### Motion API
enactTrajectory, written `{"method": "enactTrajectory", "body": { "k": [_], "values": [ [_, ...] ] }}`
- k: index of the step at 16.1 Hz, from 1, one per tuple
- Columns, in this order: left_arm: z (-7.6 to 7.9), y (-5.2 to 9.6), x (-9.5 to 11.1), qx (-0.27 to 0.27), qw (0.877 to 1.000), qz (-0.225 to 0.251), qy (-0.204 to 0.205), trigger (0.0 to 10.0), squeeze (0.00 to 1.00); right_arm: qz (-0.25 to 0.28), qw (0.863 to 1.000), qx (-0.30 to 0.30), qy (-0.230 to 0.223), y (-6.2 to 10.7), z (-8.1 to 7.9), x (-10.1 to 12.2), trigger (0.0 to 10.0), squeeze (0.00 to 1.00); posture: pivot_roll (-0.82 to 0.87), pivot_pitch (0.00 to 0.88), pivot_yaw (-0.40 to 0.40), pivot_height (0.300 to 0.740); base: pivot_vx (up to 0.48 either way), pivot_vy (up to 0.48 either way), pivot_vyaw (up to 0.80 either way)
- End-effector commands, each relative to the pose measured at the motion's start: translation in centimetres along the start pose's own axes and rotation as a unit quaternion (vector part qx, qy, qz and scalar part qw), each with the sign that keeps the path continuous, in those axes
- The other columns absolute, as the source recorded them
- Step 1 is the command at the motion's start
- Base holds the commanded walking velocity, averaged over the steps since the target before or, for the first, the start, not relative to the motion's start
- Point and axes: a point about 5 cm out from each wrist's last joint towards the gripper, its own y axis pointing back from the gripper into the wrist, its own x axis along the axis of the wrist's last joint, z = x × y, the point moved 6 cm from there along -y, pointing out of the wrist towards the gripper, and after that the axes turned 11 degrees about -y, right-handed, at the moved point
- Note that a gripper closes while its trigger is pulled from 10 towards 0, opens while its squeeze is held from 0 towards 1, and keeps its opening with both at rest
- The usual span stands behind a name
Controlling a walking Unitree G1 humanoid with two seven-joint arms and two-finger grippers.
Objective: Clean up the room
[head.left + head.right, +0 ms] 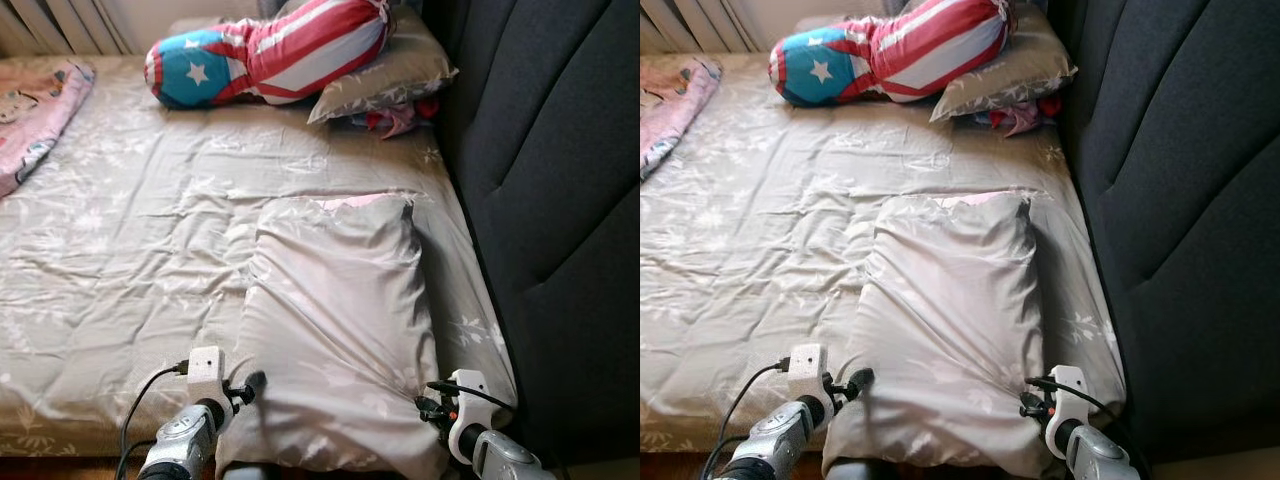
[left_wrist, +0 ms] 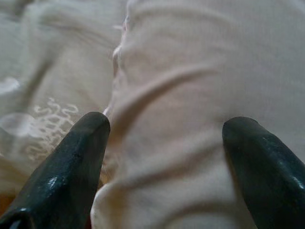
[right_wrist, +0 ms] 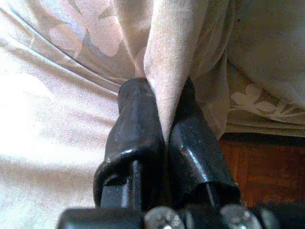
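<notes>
Right gripper (image 3: 164, 114): fingers clenching a fold of the pillow (image 1: 340, 320) at its near right corner. Left gripper (image 2: 162, 157): fingers spread wide, straddling the pillow's near left corner, gripping nothing. Step judged: taking hold of the pillow for repositioning; next, the left is needing to close. Pillow: grey-beige, wrinkled, lying flat beside the headboard (image 1: 560, 200).

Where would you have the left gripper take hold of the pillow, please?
Probably the pillow's near left corner, approached from the bed's near long side. The right gripper is shut on a fold at the near right corner, so a matching grip would balance it. The left gripper is open, its fingers straddling that edge, where the loose fabric should pinch easily.
</notes>
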Motion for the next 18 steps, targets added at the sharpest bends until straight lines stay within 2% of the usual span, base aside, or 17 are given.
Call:
{"method": "enactTrajectory", "body": {
  "k": [1,7,11,13,15,17,18],
  "values": [
    [0.4,0.3,-1.7,-0.010,0.999,-0.024,0.036,10.0,0.00,-0.047,0.998,-0.039,-0.015,1.2,2.5,-3.2,0.0,0.00,-0.09,0.217,-0.048,0.657,0.000,0.000,0.00],
    [1.1,0.8,-3.9,-0.019,0.993,-0.048,0.102,10.0,0.00,-0.056,0.998,-0.021,-0.013,1.4,1.5,-4.1,0.0,0.00,-0.13,0.241,-0.070,0.657,0.000,0.000,0.00],
    [1.5,0.8,-4.4,-0.021,0.995,-0.056,0.086,10.0,0.00,-0.058,0.998,-0.015,-0.008,1.8,1.2,-4.3,0.0,0.00,-0.14,0.243,-0.082,0.657,0.000,0.000,0.00],
    [1.6,1.0,-4.9,-0.022,0.996,-0.067,0.052,10.0,0.00,-0.058,0.998,-0.010,-0.006,1.8,0.9,-4.3,0.0,0.00,-0.15,0.246,-0.088,0.657,0.000,0.000,0.00],
    [2.0,1.0,-5.1,-0.030,0.997,-0.074,-0.007,10.0,0.00,-0.061,0.998,-0.005,-0.002,1.9,0.6,-4.4,0.0,0.00,-0.15,0.250,-0.092,0.657,0.000,0.000,0.00],
    [1.3,0.9,-5.0,0.000,0.994,-0.076,-0.081,10.0,0.00,-0.063,0.998,-0.003,0.001,2.0,0.4,-4.5,0.0,0.00,-0.15,0.253,-0.094,0.657,0.000,0.000,0.00],
    [1.2,0.8,-4.5,0.012,0.995,-0.065,-0.069,10.0,0.00,-0.062,0.998,0.000,0.004,2.1,0.1,-4.5,0.0,0.00,-0.15,0.254,-0.096,0.657,0.000,0.000,0.00]
  ]
}}
